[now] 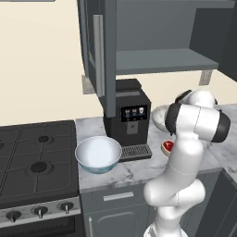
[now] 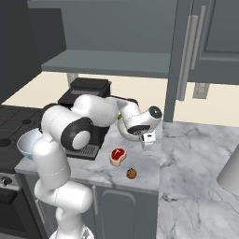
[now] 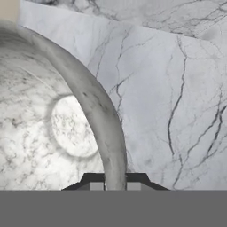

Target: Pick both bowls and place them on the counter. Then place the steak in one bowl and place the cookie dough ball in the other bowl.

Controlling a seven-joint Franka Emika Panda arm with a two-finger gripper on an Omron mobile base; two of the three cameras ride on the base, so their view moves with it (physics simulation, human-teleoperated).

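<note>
My gripper (image 3: 115,184) is shut on the rim of the grey marbled bowl (image 3: 66,133), one finger inside and one outside. The bowl (image 1: 159,118) hangs tilted over the marble counter (image 2: 196,154), just right of the coffee machine and mostly hidden behind my arm. In the right base view the gripper (image 2: 147,139) points down at the counter. The red steak (image 2: 118,155) lies below it near the front edge, also in the left base view (image 1: 167,146). The cookie dough ball (image 2: 131,173) sits just right of it. The wide white bowl (image 1: 98,155) with blue outside stands on the counter beside the stove.
A black coffee machine (image 1: 127,115) stands at the back of the counter. The black gas stove (image 1: 32,157) lies left. An open cabinet door (image 1: 99,51) and shelf hang overhead. A pale object (image 2: 231,172) sits at the far right.
</note>
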